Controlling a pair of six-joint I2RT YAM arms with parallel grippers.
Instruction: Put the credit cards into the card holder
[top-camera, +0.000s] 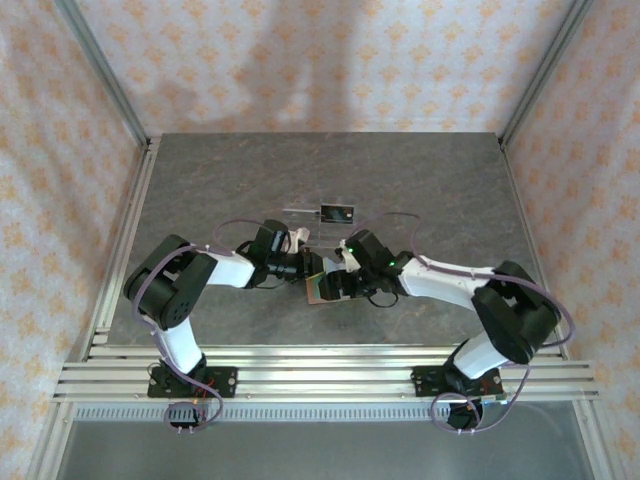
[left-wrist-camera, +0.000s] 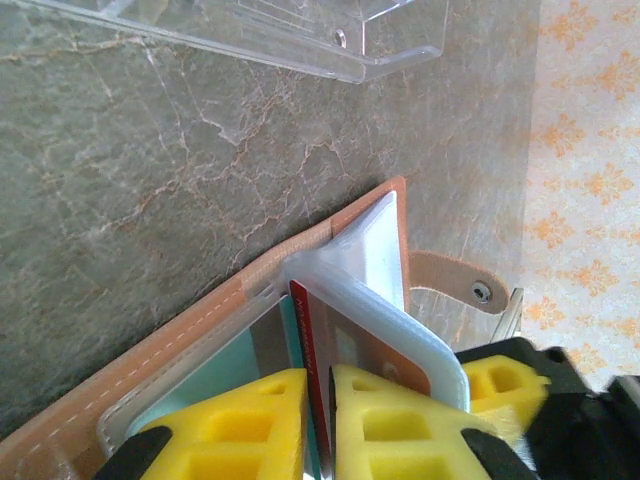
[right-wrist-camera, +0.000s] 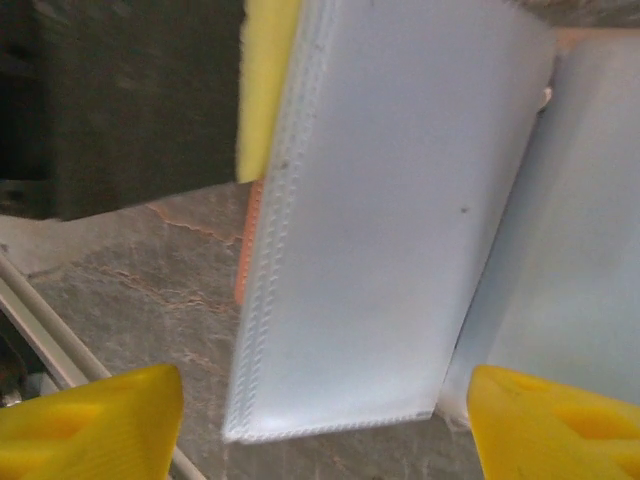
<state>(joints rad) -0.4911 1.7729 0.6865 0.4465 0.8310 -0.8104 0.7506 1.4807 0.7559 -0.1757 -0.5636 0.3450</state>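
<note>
No text, brand or number is legible anywhere. The small black rectangular card (top-camera: 337, 212) on the clear plastic stand (top-camera: 300, 211) carries a pale mark, too tiny from the top view to read, possibly a logo. In the left wrist view, the thin red-edged card (left-wrist-camera: 305, 350) in the reddish-brown leather folding wallet (left-wrist-camera: 200, 318) shows faint specks along its edge, unreadable. The pale frosted plastic sleeve (right-wrist-camera: 380, 200) in the right wrist view is blank.
</note>
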